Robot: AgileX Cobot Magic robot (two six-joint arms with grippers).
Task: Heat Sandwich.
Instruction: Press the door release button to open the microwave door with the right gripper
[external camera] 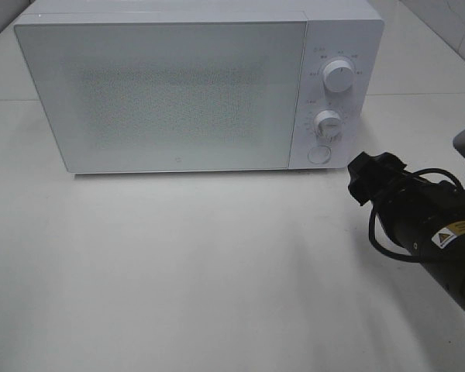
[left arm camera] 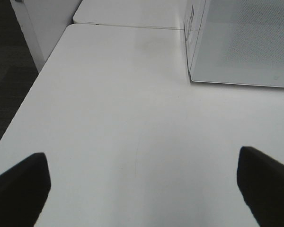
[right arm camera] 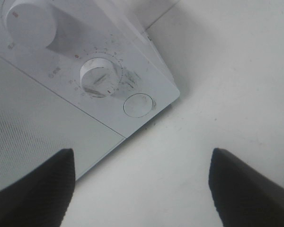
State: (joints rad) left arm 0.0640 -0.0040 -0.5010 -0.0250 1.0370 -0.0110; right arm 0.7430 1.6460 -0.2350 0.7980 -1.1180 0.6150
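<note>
White tabletop [external camera: 178,271], white box-shaped microwave oven [external camera: 170,93] at the back, door shut; sandwich not in view, perhaps behind that door. Wide-jawed, empty right gripper [external camera: 362,177] hangs just before the microwave's round white button [external camera: 318,154]; left gripper [left arm camera: 142,189] wide, empty, off its front-left corner. Judged step: working the controls, and the next move needs a square touch on one.

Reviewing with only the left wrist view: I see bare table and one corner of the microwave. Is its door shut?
Observer: Yes. The high view shows the microwave door shut across the front.
Operator: Where's the right pincer?
Observer: The right pincer hovers open, just right of the round button in the high view, pointed at it.
Operator: Other controls?
Observer: An upper dial and a lower dial, stacked above that button.
</note>
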